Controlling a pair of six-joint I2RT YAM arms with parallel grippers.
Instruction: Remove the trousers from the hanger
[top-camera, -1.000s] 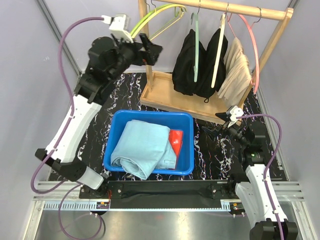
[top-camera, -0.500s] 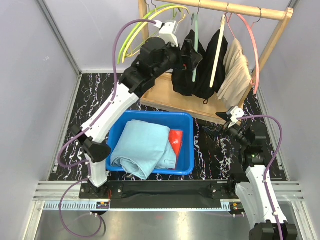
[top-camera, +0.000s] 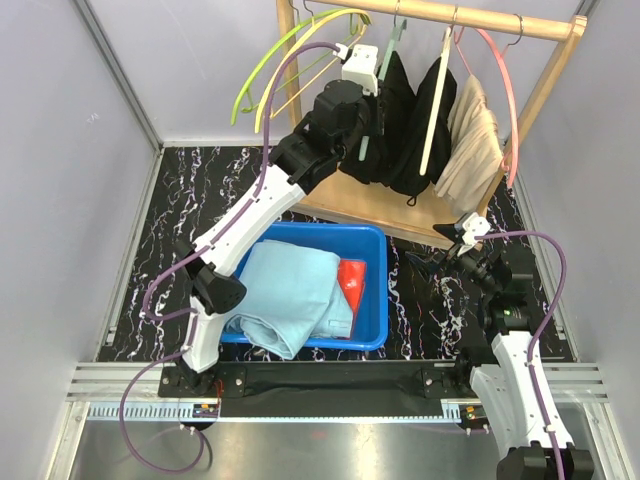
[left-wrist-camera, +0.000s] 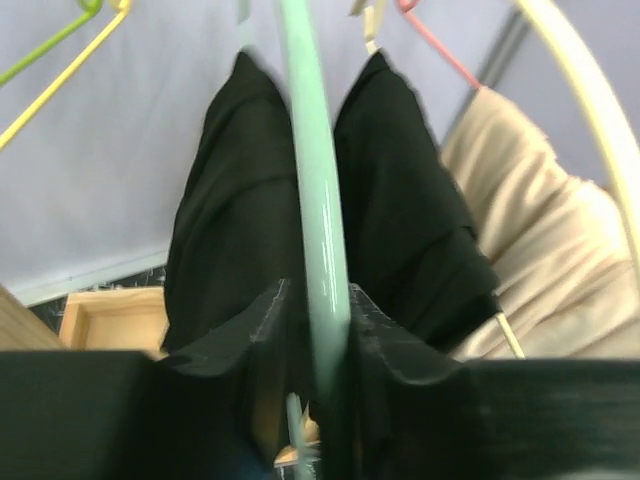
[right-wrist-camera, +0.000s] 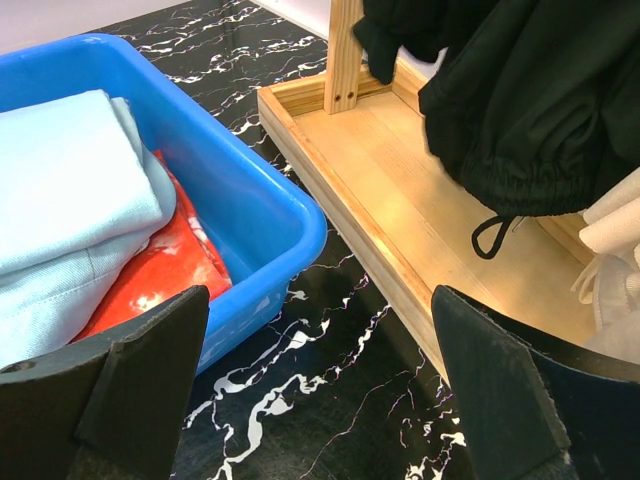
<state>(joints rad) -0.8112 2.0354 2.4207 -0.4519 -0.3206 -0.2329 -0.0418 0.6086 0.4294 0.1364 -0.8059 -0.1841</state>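
Note:
A mint green hanger (left-wrist-camera: 312, 180) carries black trousers (left-wrist-camera: 235, 200) on the wooden rack. My left gripper (left-wrist-camera: 318, 330) is shut on that hanger's bar, high up at the rack (top-camera: 372, 85). A second pair of black trousers (top-camera: 435, 110) hangs beside it on a cream hanger (top-camera: 438, 100). Beige trousers (top-camera: 475, 140) hang on a pink hanger (top-camera: 505, 90). Light blue trousers (top-camera: 285, 290) and a shiny red packet lie in the blue bin (top-camera: 300, 230). My right gripper (right-wrist-camera: 320, 400) stands open low over the marble top, between the bin and the rack base.
The rack's top rail (top-camera: 450, 15) spans the back, and its wooden base tray (top-camera: 340, 200) sits behind the bin. Bare green and yellow hangers (top-camera: 290, 55) hang at the rail's left end. Grey walls close in both sides.
My left arm swung right from the rack's left end to the mint green hanger, and its jaws closed on the bar. The right arm stayed put.

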